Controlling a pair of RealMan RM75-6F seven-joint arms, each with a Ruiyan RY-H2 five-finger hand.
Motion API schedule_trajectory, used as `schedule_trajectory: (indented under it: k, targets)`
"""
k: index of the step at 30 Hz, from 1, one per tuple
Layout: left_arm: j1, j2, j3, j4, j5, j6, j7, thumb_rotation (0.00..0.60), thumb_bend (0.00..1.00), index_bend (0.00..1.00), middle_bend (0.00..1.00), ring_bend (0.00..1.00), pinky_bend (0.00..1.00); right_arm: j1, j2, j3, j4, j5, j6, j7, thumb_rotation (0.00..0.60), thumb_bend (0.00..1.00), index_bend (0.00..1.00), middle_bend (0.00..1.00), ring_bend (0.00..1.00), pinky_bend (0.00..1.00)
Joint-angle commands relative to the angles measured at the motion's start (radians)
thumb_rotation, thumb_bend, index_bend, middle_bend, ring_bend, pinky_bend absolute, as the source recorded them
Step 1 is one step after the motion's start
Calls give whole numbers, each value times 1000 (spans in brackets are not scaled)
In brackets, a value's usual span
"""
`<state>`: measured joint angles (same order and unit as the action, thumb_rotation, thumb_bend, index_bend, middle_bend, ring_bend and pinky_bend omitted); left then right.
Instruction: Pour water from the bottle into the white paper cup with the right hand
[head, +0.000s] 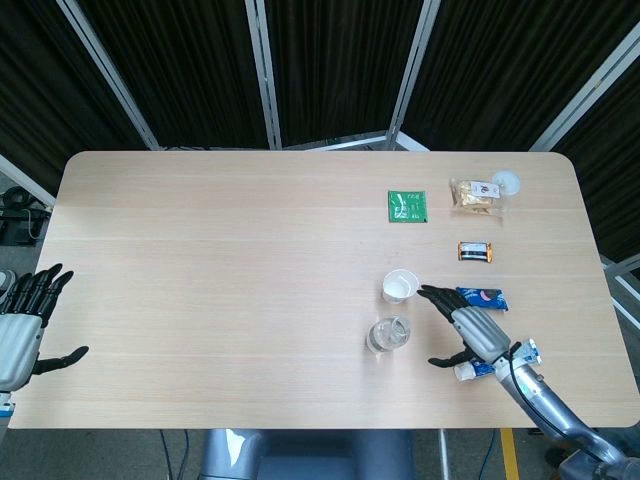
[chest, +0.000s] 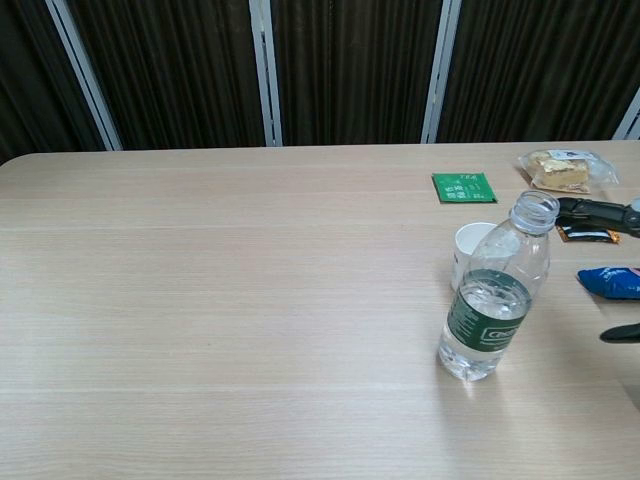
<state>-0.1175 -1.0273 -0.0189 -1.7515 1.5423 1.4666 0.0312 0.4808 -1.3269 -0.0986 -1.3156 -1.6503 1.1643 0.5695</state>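
The clear water bottle (head: 388, 334) (chest: 496, 290) with a green label stands on the table, uncapped, free of any hand. The white paper cup (head: 400, 286) (chest: 471, 250) stands upright just behind it. My right hand (head: 472, 335) is open to the right of the bottle, fingers spread and apart from it; in the chest view only its fingertips (chest: 585, 208) show at the right edge. Off the table's left edge hangs my left hand (head: 22, 323), open and holding nothing.
A green packet (head: 406, 206), a snack bag (head: 475, 194), an orange bar (head: 476, 251), a blue packet (head: 482, 298) and a white tube (head: 500, 359) lie on the right part of the table (head: 220, 260). The blue packet and tube lie beside my right hand.
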Motion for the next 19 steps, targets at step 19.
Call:
schedule_trajectory:
  k: [19]
  targets:
    - [25, -11, 18, 19, 94, 73, 6, 600, 0, 0, 0, 0, 0, -328, 139, 115, -185, 66, 555, -525, 600, 0, 0, 0, 0, 0]
